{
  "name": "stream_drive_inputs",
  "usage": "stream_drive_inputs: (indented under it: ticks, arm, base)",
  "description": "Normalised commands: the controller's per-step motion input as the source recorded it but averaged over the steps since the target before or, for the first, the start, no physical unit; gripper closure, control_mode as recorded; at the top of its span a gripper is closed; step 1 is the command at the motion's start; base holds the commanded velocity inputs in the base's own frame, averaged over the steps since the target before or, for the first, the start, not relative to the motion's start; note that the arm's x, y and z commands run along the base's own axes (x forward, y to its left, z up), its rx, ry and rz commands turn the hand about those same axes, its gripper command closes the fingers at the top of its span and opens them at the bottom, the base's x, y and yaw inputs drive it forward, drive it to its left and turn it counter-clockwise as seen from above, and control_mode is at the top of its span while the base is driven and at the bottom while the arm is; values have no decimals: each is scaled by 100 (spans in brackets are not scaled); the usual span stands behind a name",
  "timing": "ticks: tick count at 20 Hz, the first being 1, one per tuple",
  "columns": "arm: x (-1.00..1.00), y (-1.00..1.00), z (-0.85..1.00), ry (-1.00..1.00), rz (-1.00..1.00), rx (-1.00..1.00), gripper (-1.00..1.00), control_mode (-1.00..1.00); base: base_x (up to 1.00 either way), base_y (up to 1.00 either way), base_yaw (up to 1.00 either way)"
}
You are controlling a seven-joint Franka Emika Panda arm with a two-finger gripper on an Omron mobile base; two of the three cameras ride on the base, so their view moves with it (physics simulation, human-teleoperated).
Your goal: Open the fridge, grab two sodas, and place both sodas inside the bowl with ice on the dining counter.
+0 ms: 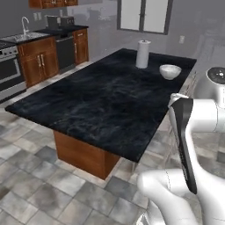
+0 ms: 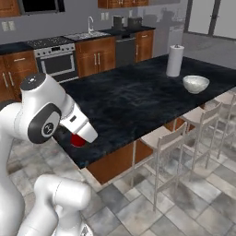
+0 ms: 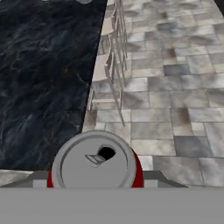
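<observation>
Gripper (image 3: 94, 186): I see it clamped on the red soda (image 3: 95, 164).
Soda: between my fingers, over the dining counter's (image 2: 138, 97) near edge.

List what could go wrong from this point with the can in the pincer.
1. The red soda can with the grey top sits between the pincer's jaws above tiled floor; a slip might drop it there.
2. The small round white bowl is far along the black marble counter, beside the white paper-towel roll, which a reach might knock.
</observation>
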Motion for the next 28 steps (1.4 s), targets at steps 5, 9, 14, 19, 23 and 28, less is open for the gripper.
stream_drive_inputs:
  ticks: [5,9,14,19,23,28]
  arm:
    - [0,0,0,0,0,0,100,100]
    - [0,0,0,0,0,0,100,100]
    - [0,0,0,0,0,0,100,100]
    - [0,0,0,0,0,0,100,100]
    - [0,0,0,0,0,0,100,100]
    - [0,0,0,0,0,0,100,100]
  base:
    - [58,-100,18]
    - [58,-100,19]
    - [55,-100,20]
    - [49,-98,22]
    - [41,-89,27]
    - [36,-77,32]
